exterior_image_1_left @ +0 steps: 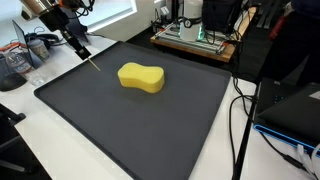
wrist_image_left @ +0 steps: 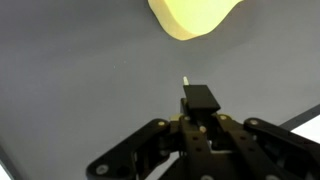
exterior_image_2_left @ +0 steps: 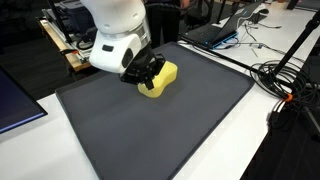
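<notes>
A yellow, peanut-shaped sponge [exterior_image_1_left: 141,77] lies on a dark grey mat [exterior_image_1_left: 120,130] and also shows in an exterior view [exterior_image_2_left: 163,80] and at the top of the wrist view [wrist_image_left: 190,15]. My gripper [exterior_image_1_left: 77,44] hovers over the mat's far corner, away from the sponge. It is shut on a thin pale stick [exterior_image_1_left: 91,63] that slants down toward the mat. In the wrist view the black fingertips [wrist_image_left: 200,98] are pressed together, and only the stick's tip [wrist_image_left: 185,79] pokes out beyond them, pointing toward the sponge. In an exterior view the gripper [exterior_image_2_left: 146,72] partly covers the sponge.
A rack of electronics [exterior_image_1_left: 195,35] stands behind the mat. Black cables [exterior_image_1_left: 240,110] run along one side, and more cables [exterior_image_2_left: 285,75] lie on the white table. A laptop [exterior_image_2_left: 215,30] sits at the back. Clear containers [exterior_image_1_left: 15,65] stand beside the mat's corner.
</notes>
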You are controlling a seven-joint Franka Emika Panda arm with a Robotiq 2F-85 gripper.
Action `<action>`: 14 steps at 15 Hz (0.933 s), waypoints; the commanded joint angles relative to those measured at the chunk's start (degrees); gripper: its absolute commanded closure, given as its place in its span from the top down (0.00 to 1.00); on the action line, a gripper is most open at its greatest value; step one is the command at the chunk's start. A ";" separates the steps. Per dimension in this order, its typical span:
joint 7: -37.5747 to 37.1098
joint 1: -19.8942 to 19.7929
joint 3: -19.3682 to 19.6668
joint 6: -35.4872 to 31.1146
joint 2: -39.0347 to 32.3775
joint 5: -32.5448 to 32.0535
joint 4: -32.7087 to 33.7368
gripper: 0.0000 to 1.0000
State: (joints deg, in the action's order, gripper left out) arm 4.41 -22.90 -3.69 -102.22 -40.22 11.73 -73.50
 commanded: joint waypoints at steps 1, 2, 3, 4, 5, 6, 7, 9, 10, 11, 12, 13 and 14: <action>5.72 -0.25 1.92 -6.23 8.65 5.85 -13.58 0.03; 7.04 -0.12 2.47 -7.76 10.18 6.91 -16.18 0.03; 8.71 -0.35 2.68 -8.73 11.65 8.42 -18.78 0.03; 9.74 -0.22 3.19 -10.31 13.10 9.37 -21.46 0.03; 11.22 -0.35 3.46 -11.36 14.61 10.81 -24.12 0.03; 12.48 -0.40 3.93 -13.11 16.30 12.20 -27.04 0.03; 13.59 -0.35 4.39 -14.75 17.91 13.42 -29.81 0.03; 16.48 -0.42 5.20 -17.67 21.22 16.17 -35.45 0.03; 18.25 -0.56 5.58 -19.00 23.03 17.89 -38.40 0.03; 19.86 -0.54 6.06 -20.36 24.88 19.36 -41.34 0.03; 21.40 -0.38 6.64 -22.00 26.85 20.87 -44.39 0.03; 23.26 -0.27 7.17 -23.13 28.92 22.28 -47.38 0.03; 24.68 0.10 7.78 -24.59 31.02 23.27 -50.41 0.03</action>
State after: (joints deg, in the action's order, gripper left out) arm 23.89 -23.17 2.74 -122.38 -17.49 30.57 -112.85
